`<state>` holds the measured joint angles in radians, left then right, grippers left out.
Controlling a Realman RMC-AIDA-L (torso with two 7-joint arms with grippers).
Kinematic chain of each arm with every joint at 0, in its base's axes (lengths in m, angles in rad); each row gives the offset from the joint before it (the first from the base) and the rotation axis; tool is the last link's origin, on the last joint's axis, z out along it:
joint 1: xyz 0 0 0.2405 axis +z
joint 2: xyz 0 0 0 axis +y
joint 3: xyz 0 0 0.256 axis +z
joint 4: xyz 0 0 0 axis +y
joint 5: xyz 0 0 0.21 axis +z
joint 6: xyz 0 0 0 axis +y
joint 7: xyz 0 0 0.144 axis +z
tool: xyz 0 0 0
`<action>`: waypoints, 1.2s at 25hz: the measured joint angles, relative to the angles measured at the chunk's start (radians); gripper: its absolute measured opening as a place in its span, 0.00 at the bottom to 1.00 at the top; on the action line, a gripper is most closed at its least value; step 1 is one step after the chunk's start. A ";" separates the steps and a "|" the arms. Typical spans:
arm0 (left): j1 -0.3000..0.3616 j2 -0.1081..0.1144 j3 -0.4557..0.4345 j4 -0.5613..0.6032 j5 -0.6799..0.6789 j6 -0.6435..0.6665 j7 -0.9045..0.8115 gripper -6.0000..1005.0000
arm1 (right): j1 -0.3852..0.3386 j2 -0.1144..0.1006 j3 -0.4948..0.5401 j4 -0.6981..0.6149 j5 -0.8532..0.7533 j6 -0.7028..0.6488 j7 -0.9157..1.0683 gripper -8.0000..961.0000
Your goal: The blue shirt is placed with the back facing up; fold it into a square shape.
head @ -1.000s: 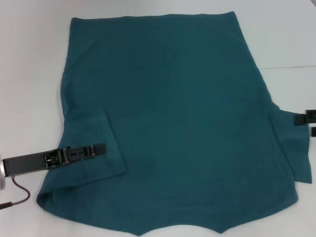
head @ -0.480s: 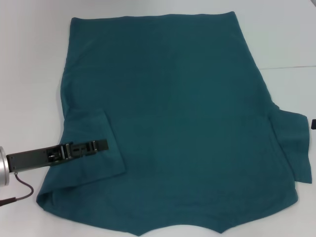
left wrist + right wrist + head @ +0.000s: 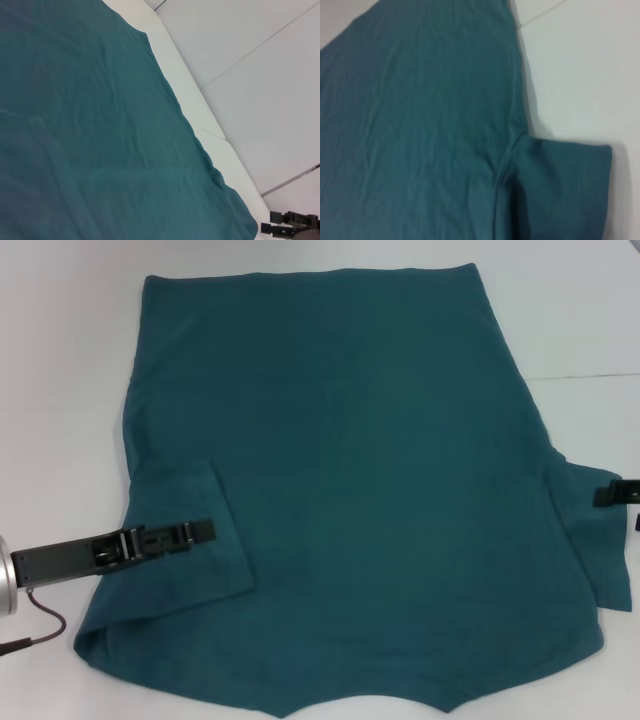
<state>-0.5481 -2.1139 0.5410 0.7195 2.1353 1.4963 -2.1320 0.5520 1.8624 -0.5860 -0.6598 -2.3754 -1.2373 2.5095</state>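
the blue shirt (image 3: pixel 340 490) lies flat on the white table (image 3: pixel 60 360), hem far from the robot, neckline near, long axis running away from the robot; its left sleeve is folded in over the body, and the left gripper (image 3: pixel 190 533) lies on that sleeve, pointing inward, fingers partly open; the right sleeve is unfolded; the right gripper (image 3: pixel 618 493) is at its outer edge, nearer that sleeve; i cannot tell its state

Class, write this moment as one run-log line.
blue shirt: flat, left sleeve folded in | left gripper: over folded sleeve | right gripper: at right sleeve
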 joint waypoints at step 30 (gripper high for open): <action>0.007 0.000 0.000 -0.022 0.000 -0.053 -0.002 0.63 | 0.037 0.028 -0.021 0.091 0.007 0.154 -0.056 0.95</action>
<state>-0.5416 -2.1138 0.5414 0.6979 2.1353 1.4434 -2.1336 0.5889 1.8906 -0.6074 -0.5691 -2.3686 -1.0836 2.4536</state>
